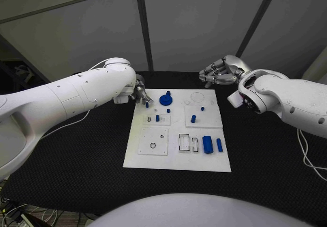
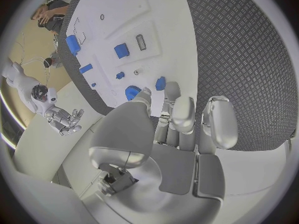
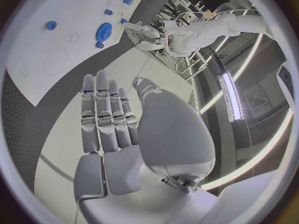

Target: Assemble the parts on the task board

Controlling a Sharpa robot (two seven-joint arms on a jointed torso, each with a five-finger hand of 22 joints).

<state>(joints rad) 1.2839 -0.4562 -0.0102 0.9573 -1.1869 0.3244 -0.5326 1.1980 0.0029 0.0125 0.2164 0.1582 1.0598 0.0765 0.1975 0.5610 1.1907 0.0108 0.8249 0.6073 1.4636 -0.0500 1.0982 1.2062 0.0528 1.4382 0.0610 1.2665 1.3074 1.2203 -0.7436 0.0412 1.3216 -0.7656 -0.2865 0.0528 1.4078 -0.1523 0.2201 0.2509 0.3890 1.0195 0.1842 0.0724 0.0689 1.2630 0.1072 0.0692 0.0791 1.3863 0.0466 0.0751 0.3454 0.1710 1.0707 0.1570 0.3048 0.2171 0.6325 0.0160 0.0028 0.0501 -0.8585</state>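
left hand (image 1: 141, 93): sitting at the far-left corner of the task board (image 1: 176, 163), fingertips by a small blue part (image 2: 161, 83) at the board's edge. It's not actually pinching it, but can't tell if it's touching it, honestly.
right hand (image 1: 219, 71): hanging over the tabletop (image 1: 75, 156) past the board's far-right corner, fingers loosely apart, holding nothing.
blue gear (image 1: 166, 99): lies on the far part of the board, just right of the left hand.
other parts: two blue pieces (image 1: 212, 144) near the right edge, small pegs mid-board.
tip: I'd get a firm pinch on that small part first, lift straight up, and avoid bumping the gear.
risk: tiny part, could slip.
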